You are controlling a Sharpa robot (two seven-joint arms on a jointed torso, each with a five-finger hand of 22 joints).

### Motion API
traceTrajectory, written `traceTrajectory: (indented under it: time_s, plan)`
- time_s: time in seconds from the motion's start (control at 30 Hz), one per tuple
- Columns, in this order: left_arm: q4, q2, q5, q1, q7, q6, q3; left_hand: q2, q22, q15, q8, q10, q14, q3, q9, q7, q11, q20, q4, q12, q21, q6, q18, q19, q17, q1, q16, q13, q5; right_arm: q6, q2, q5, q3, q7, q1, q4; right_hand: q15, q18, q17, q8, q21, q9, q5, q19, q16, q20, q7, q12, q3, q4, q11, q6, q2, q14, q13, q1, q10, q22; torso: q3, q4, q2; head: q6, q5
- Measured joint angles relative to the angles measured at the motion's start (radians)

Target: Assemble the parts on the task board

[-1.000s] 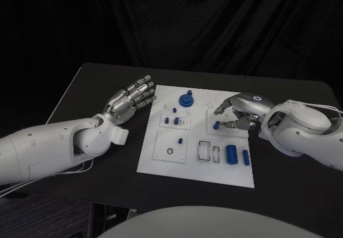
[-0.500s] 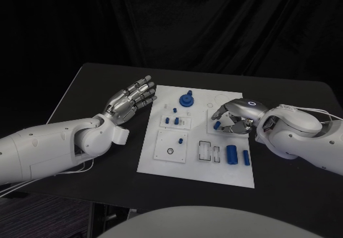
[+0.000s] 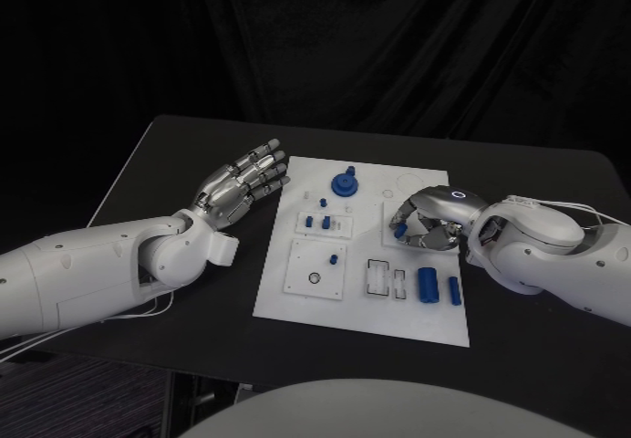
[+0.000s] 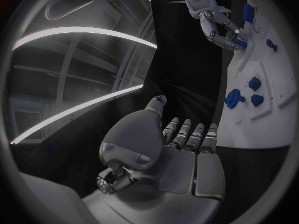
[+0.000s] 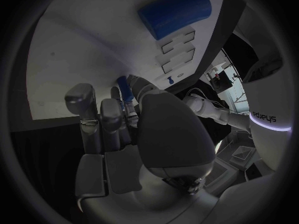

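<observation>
The white task board (image 3: 362, 301) lies mid-table. My right hand (image 3: 429, 223) curls down over its right middle, and thumb and fingers pinch a small blue peg (image 3: 401, 232) that stands at the board surface. In the right wrist view the peg (image 5: 122, 88) sits between the fingertips, with a large blue cylinder (image 5: 173, 12) beyond. My left hand (image 3: 243, 182) hovers flat beside the board's left edge, fingers spread, holding nothing. The left wrist view has that hand (image 4: 181, 149), the board (image 4: 274, 99) and the right hand (image 4: 218, 25).
On the board are a blue knob (image 3: 343, 185) at the far edge, small pegs (image 3: 317, 222) left of centre, a large cylinder (image 3: 426, 283) and a thin cylinder (image 3: 452, 290) near right. Rectangular slots (image 3: 377, 276) lie beside them.
The right hand has rolled forward and curled tighter over the small blue peg, its wrist shifting slightly left. The peg stays in place. The left arm has not moved.
</observation>
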Motion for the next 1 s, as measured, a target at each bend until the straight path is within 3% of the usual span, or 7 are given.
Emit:
traceTrajectory:
  time_s: [0.1, 0.4, 0.5, 0.67, 0.9, 1.0]
  plan:
    - [0.0, 0.0, 0.0, 0.0, 0.0, 0.0, 0.0, 0.0, 0.0, 0.0, 0.0, 0.0, 0.0, 0.0, 0.0, 0.0, 0.0, 0.0, 0.0, 0.0, 0.0, 0.0, 0.0, 0.0, 0.0, 0.0, 0.0, 0.0, 0.004, 0.0, 0.0, 0.0, 0.0, 0.002, 0.0, -0.001, -0.004, 0.0, -0.001, 0.019, 0.0, 0.013, 0.011, -0.003, 0.0, -0.003, 0.007, -0.007, 0.028, -0.009, -0.006, 0.037, 0.0, -0.003, 0.0, 0.008, 0.032, 0.0, 0.0, 0.0, 0.0, 0.0, 0.0]
    - [-0.002, 0.001, 0.0, 0.0, 0.0, 0.001, 0.0, 0.0, 0.0, 0.0, 0.004, 0.0, 0.0, 0.003, 0.001, 0.011, 0.0, 0.0, -0.003, 0.0, 0.0, 0.003, 0.0, 0.0, 0.0, 0.0, 0.0, 0.0, 0.004, -0.011, 0.001, 0.0, 0.0, 0.012, -0.001, -0.002, -0.013, 0.0, -0.003, 0.031, -0.002, 0.035, 0.009, -0.003, -0.008, -0.014, 0.011, -0.017, 0.071, -0.037, -0.018, 0.072, 0.008, -0.002, 0.001, 0.024, 0.083, 0.0, -0.0001, 0.0, 0.0, 0.0, -0.001]
    - [-0.002, 0.002, 0.0, 0.0, 0.0, 0.001, 0.0, 0.0, 0.0, 0.0, 0.004, 0.0, 0.0, 0.003, 0.001, 0.011, 0.0, 0.0, -0.003, 0.0, 0.0, 0.003, 0.0, 0.0, 0.0, 0.0, 0.0, 0.0, 0.004, -0.019, 0.0, 0.0, 0.0, 0.014, -0.001, -0.001, -0.016, 0.0, -0.002, 0.034, -0.002, 0.041, -0.029, -0.004, -0.008, -0.014, 0.007, -0.022, 0.096, -0.046, -0.021, 0.082, 0.011, 0.001, 0.001, 0.027, 0.101, 0.0, -0.0002, 0.0, 0.0, 0.0, -0.001]
    - [-0.004, 0.003, 0.0, 0.0, 0.0, 0.002, 0.0, 0.0, 0.0, 0.0, 0.004, 0.0, 0.0, 0.006, 0.001, 0.011, 0.0, 0.0, -0.006, 0.0, 0.0, 0.003, 0.0, 0.0, 0.0, 0.0, 0.0, 0.0, 0.004, -0.04, -0.005, 0.0, -0.001, 0.018, -0.002, 0.005, -0.024, 0.0, 0.003, 0.04, 0.008, 0.055, -0.055, 0.002, -0.01, -0.02, 0.003, -0.03, 0.115, -0.051, -0.025, 0.097, 0.012, 0.003, 0.002, 0.028, 0.129, 0.0, -0.0002, -0.0008, 0.0, 0.0, 0.002]
    - [-0.005, 0.004, 0.001, -0.001, 0.0, 0.003, 0.0, 0.0, 0.0, 0.0, 0.004, 0.0, 0.0, 0.006, 0.001, 0.011, 0.0, 0.0, -0.006, 0.0, 0.0, 0.003, 0.0, 0.0, 0.0, 0.0, 0.0, 0.0, 0.004, -0.069, -0.029, 0.0, 0.0, 0.017, -0.002, 0.037, -0.025, 0.0, 0.0, 0.046, 0.008, 0.069, -0.072, -0.002, -0.015, -0.023, -0.002, -0.034, 0.12, -0.054, -0.032, 0.106, 0.007, 0.004, 0.006, 0.023, 0.146, 0.0, -0.0001, -0.0008, 0.0, 0.0, 0.008]
    - [-0.004, 0.003, 0.001, -0.001, 0.0, 0.003, 0.0, 0.0, 0.0, 0.0, 0.004, 0.0, 0.0, 0.005, 0.001, 0.011, 0.0, 0.0, -0.006, 0.0, 0.0, 0.003, 0.0, 0.0, 0.0, 0.0, 0.0, 0.0, 0.004, -0.081, -0.042, 0.0, 0.0, 0.016, 0.01, 0.06, -0.025, 0.0, 0.0, 0.047, 0.008, 0.07, -0.072, -0.002, -0.015, -0.023, -0.003, -0.035, 0.12, -0.054, -0.036, 0.106, 0.007, 0.004, 0.006, 0.023, 0.15, 0.0, -0.0001, -0.0007, 0.0, 0.0, 0.009]
